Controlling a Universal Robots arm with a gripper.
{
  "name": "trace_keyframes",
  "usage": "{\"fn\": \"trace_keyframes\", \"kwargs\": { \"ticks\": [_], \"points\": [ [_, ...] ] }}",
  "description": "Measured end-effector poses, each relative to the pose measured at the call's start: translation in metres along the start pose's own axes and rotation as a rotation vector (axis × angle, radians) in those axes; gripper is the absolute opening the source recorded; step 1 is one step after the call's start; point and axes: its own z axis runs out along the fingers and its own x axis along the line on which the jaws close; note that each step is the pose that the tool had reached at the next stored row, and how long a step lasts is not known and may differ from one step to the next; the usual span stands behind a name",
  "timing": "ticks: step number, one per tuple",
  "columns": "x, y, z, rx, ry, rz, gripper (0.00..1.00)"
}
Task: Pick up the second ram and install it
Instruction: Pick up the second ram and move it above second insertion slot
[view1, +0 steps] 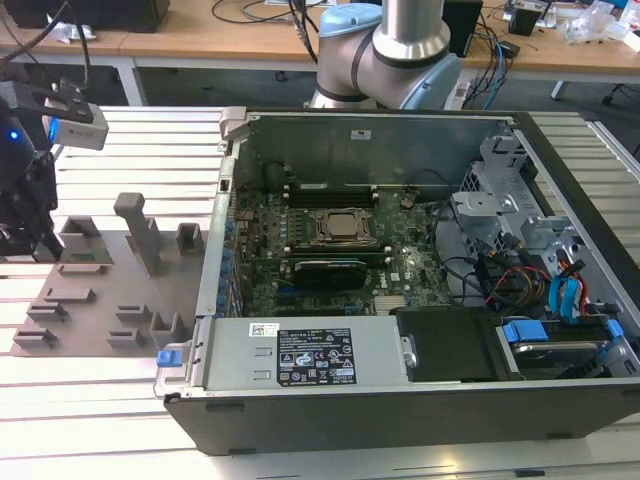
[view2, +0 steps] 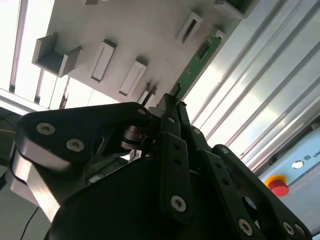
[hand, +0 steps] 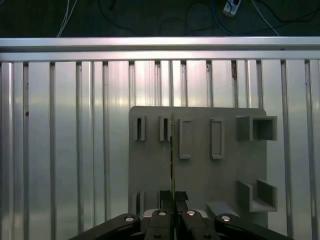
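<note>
The second ram (view2: 197, 60) is a thin green stick, seen edge-on (hand: 172, 155) in the first wrist view. My gripper (hand: 174, 199) is shut on one end of it, and the black fingers (view2: 172, 112) meet on the board in both wrist views. The stick points away from the fingers over the grey holder plate (hand: 200, 170) with its slots. I cannot tell whether it touches the plate. In the exterior view my gripper (view1: 38, 245) hangs over the plate's far corner (view1: 100, 330), on that view's left, well away from the open computer case (view1: 350, 300).
The motherboard lies inside the case, with the CPU socket (view1: 343, 228) in the middle and long memory slots (view1: 325, 190) beside it. Drive bays and cables (view1: 540, 270) fill the case's right. Grey posts (view1: 140, 230) rise from the plate. A ribbed metal table (hand: 60, 140) lies under everything.
</note>
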Motion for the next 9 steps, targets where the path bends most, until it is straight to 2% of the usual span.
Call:
{"fn": "trace_keyframes", "kwargs": {
  "ticks": [4,9],
  "points": [
    [-0.0003,0.0006,-0.0133,0.0,0.0001,0.0,0.13],
    [-0.001,0.0016,-0.037,0.0,0.0,0.0,0.13]
  ]
}}
